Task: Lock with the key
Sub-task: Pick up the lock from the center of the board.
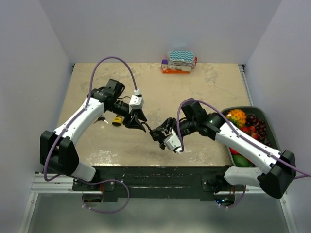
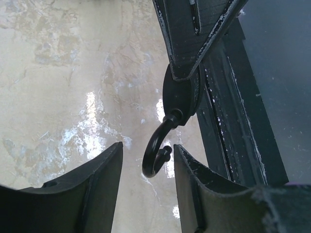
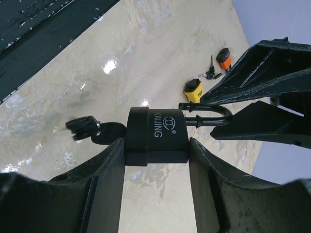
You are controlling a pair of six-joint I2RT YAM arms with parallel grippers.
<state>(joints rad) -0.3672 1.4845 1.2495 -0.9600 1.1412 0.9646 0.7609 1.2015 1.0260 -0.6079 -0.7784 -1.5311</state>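
My right gripper (image 3: pixel 156 143) is shut on the body of a black padlock (image 3: pixel 155 126) marked KAIJING and holds it well above the table. A black key (image 3: pixel 104 132) sticks out of the lock's base, with blurred spare keys (image 3: pixel 81 129) hanging from its ring. The curved shackle (image 3: pixel 214 114) stands raised out of the body. My left gripper (image 2: pixel 148 146) is open with the shackle's hook (image 2: pixel 155 150) between its fingers, close to the right finger and apart from the left. In the top view the two grippers meet at the padlock (image 1: pixel 156 132) near the table's middle front.
A yellow padlock (image 1: pixel 117 121) and small keys (image 1: pixel 101 118) lie under the left arm, and an orange padlock (image 3: pixel 223 57) beside them. Packets (image 1: pixel 179 62) sit at the back edge. A dark tray of fruit (image 1: pixel 268 124) stands at the right. The table's dark front edge (image 1: pixel 155 174) is near.
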